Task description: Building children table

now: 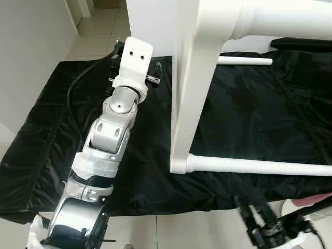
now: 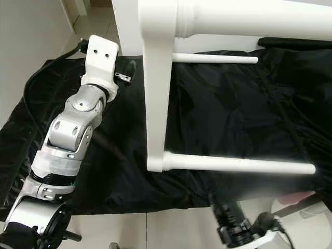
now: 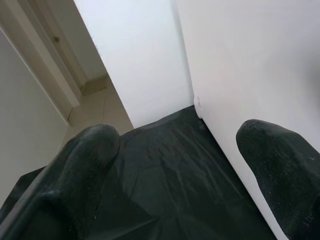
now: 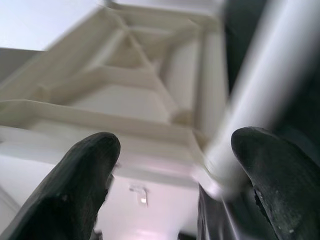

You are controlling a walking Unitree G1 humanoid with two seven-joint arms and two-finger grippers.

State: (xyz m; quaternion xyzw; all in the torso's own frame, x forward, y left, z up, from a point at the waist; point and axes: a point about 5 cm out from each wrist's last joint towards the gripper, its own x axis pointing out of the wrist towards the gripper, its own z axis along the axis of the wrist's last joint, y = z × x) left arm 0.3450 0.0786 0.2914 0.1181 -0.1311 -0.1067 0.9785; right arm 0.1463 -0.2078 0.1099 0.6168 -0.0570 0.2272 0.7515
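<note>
A white children's table lies on its side on a black mat (image 1: 259,104), its top (image 1: 187,93) standing as an upright slab. One leg (image 1: 259,167) runs low over the mat near me. A second leg (image 1: 244,60) lies farther back, and a third leg (image 1: 280,18) looms close overhead. My left gripper (image 3: 175,150) is open, well above the mat beside the tabletop's flat face (image 3: 250,65), with nothing between its fingers (image 3: 85,165). My right gripper (image 1: 257,218) is open below the mat's front edge. It points up at the table's ribbed underside (image 4: 130,90) and a leg (image 4: 260,85).
The mat's front edge (image 1: 171,210) meets pale tiled floor (image 1: 171,231). A black cable (image 1: 78,78) loops beside my left arm. A white wall (image 1: 31,57) rises on the left. Something pink (image 1: 317,199) and white sits at the bottom right.
</note>
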